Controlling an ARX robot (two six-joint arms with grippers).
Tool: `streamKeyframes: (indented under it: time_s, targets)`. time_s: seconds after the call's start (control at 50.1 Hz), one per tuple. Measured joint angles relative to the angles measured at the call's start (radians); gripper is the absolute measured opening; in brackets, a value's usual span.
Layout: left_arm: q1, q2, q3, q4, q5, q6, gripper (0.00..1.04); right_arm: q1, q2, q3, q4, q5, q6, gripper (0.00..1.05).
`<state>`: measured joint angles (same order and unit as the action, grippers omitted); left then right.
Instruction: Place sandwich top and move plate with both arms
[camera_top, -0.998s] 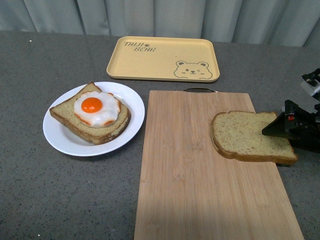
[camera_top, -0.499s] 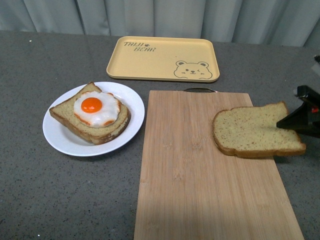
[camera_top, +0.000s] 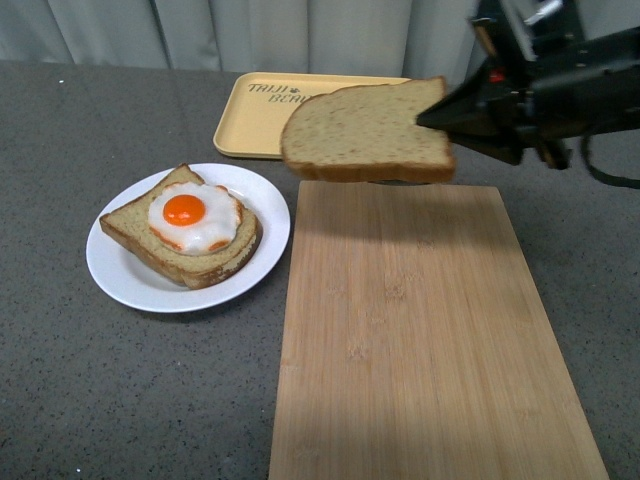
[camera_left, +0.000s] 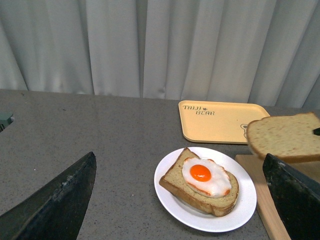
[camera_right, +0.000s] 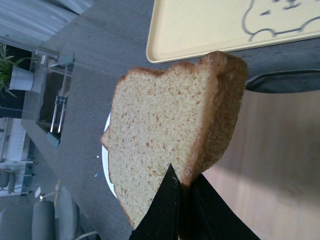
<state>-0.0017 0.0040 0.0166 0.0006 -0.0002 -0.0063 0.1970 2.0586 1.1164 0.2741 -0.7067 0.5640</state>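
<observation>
- The sandwich top (camera_top: 365, 130) hangs in the air over the far edge of the cutting board (camera_top: 430, 330) and the near edge of the yellow tray (camera_top: 255, 125), to the right of the plate (camera_top: 120, 285) and well above the table (camera_top: 100, 400).
- The right gripper (camera_top: 432, 118) pinches the sandwich top at its right edge. The right wrist view shows the two black fingers (camera_right: 165, 210) pressed onto the crust, one on each face.
- Held by one edge only, the slice lies nearly level and does not droop. I judge it light and fairly stiff for bread.
- The crumb looks soft and porous, so a hard squeeze could dent or tear it. The crust edge is the firmer place to hold, and a deeper bite would steady it.
- It has to land on the slice with the fried egg (camera_top: 192, 215) on the plate. The egg makes a rounded, glossy bump, so the top may rock or slide if let go tilted or off centre.
- The left gripper (camera_left: 179, 154) is spread wide and holds nothing. In the left wrist view the plate shows between its fingers (camera_left: 60, 200) but well beyond them.
- The plate looks stiff, smooth and slippery, with a low sloping rim. Opposite sides of the rim, left and right, seem the best places for the two arms to take it, and it should be carried level so the stack stays put.
</observation>
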Motion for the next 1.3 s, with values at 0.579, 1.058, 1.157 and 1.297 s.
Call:
streamKeyframes:
  time_s: [0.579, 1.058, 1.157, 1.297]
  targets:
    - [0.000, 0.000, 0.000, 0.000, 0.000, 0.000, 0.98, 0.286, 0.303, 0.364, -0.025, 0.062, 0.238, 0.02]
    - [0.000, 0.000, 0.000, 0.000, 0.000, 0.000, 0.98, 0.309, 0.364, 0.410, -0.097, 0.091, 0.236, 0.02]
    - [0.000, 0.000, 0.000, 0.000, 0.000, 0.000, 0.98, 0.310, 0.365, 0.410, -0.098, 0.093, 0.230, 0.02]
    - [0.000, 0.000, 0.000, 0.000, 0.000, 0.000, 0.98, 0.308, 0.357, 0.376, -0.093, 0.098, 0.211, 0.19]
